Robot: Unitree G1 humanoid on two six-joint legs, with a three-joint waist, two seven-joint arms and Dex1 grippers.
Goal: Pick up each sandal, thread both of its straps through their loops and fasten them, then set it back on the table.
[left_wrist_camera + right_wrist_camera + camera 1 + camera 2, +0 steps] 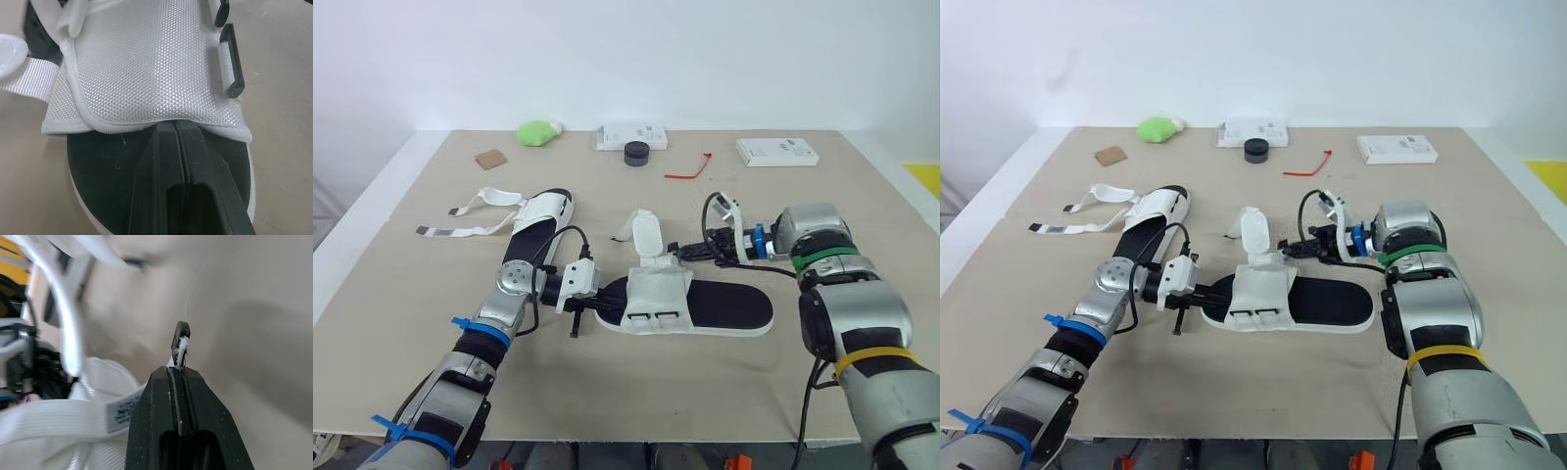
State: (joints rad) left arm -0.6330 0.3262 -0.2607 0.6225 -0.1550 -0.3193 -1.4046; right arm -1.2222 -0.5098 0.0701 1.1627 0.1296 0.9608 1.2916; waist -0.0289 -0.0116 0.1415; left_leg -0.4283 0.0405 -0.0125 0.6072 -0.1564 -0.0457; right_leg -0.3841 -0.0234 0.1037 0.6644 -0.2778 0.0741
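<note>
Left eye view: sandal (734, 305) ctr table (862, 196)

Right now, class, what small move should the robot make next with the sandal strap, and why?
Probably carry the strap tip toward a black loop on the sandal: the right gripper has its jaws shut on it, and it is not yet threaded.

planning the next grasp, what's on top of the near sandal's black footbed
The white mesh upper crosses it, and the left gripper, fingers shut, lies over its left end. The part of the footbed under the upper is hidden.
</note>
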